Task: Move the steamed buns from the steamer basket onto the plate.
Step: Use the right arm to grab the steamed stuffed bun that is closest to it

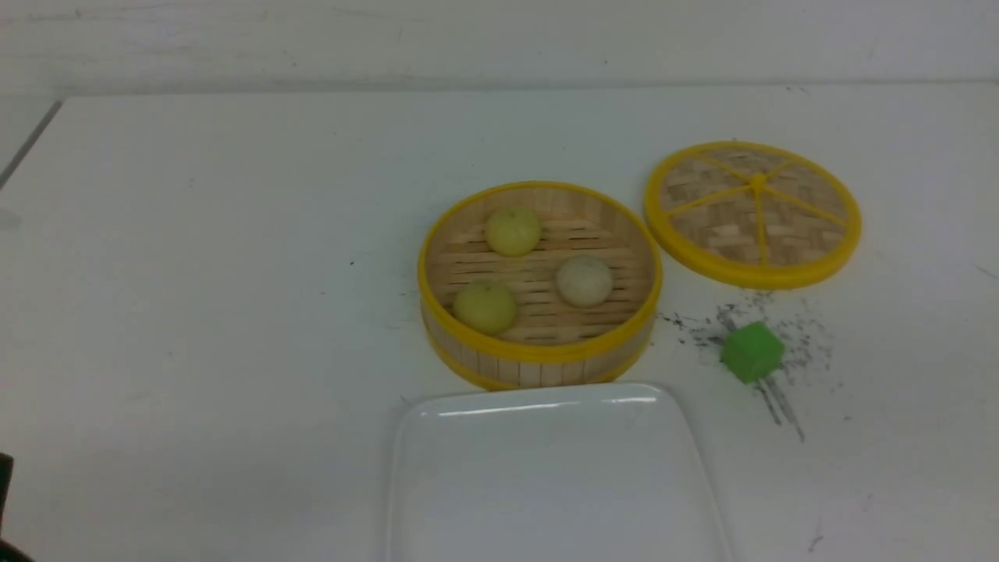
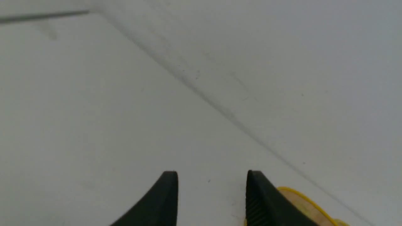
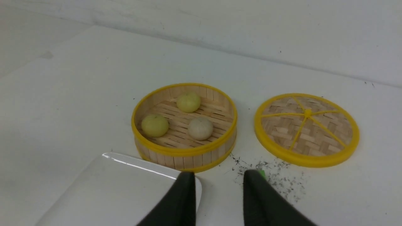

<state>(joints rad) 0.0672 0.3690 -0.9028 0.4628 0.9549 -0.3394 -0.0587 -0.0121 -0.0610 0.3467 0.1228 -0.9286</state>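
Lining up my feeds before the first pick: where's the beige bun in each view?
Front: beige bun inside the basket, on the side nearest the lid.
Left wrist: not in it.
Right wrist: beige bun inside the basket, also nearest the lid.
Shared landmark: the lid, in the front and right wrist views.

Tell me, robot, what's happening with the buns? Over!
Left hand open, empty. Right hand open, empty. Three buns in steamer basket, plate bare. Lid off, nothing blocking.

Lab-like bench: scuffed white tabletop [image 1: 195, 312]
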